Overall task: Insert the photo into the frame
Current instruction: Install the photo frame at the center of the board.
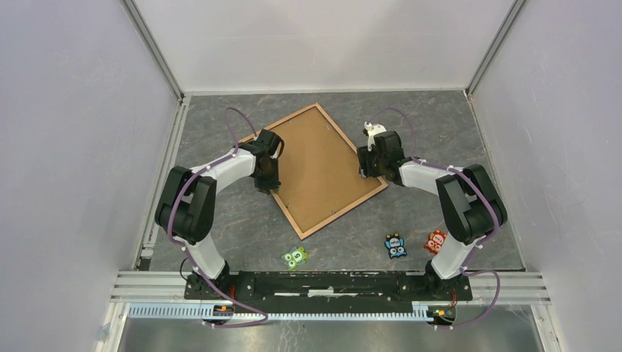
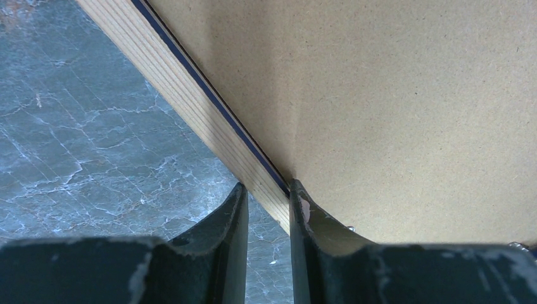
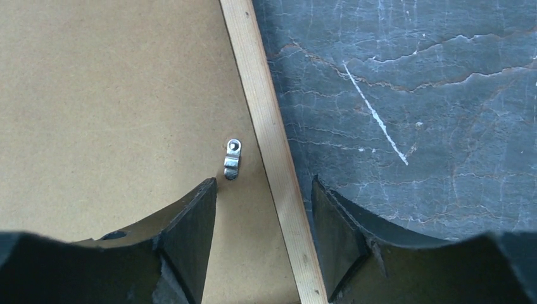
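Frame point(image 1: 345, 213) back-up | left pincer point(image 2: 266, 186) clamped on it | right pincer point(image 3: 263, 180) released, straddling it

Saw nothing of the photo; could not tell whether it lay beneath the brown backing board point(image 1: 323, 165) between the two grippers. Could not follow the rail of the frame point(image 2: 190, 95) behind the right-hand finger point(image 2: 310, 253) of the left gripper point(image 2: 267, 187), nor ahead of the fingertips, past the top edge of that wrist view. Could not follow the opposite rail back between the fingers of the right gripper point(image 3: 263, 180), cut off at the bottom edge. Could not read the turn of the small metal tab point(image 3: 232, 158) just ahead of that gripper's left-hand finger. Could not see either set of fingertips from above, covered by the wrists. Could not make out the three little toy figures point(image 1: 295, 257) behind the grippers beyond their colours.
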Robot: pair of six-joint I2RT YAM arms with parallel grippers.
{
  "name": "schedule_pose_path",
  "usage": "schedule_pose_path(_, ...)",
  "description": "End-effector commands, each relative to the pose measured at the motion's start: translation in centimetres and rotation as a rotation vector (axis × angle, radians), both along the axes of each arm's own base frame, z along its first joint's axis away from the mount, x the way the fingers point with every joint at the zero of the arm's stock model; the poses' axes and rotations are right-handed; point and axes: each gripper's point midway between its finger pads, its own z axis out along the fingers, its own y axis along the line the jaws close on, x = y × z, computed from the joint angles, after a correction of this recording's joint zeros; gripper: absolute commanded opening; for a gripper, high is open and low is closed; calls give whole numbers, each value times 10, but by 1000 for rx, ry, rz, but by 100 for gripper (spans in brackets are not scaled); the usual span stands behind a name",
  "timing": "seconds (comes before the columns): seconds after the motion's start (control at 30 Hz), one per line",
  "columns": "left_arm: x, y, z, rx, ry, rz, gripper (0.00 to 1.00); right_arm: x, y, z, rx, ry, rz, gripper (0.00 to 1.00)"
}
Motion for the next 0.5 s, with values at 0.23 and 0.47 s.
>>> schedule_pose_path(0.23,-14,2,-5,41,47,-139,2,18,-3,4,-48,-26,-28,57)
schedule_pose_path(0.47,-14,2,-4,35,46,-139,2,19,-3,0,-63,-19,-25,59)
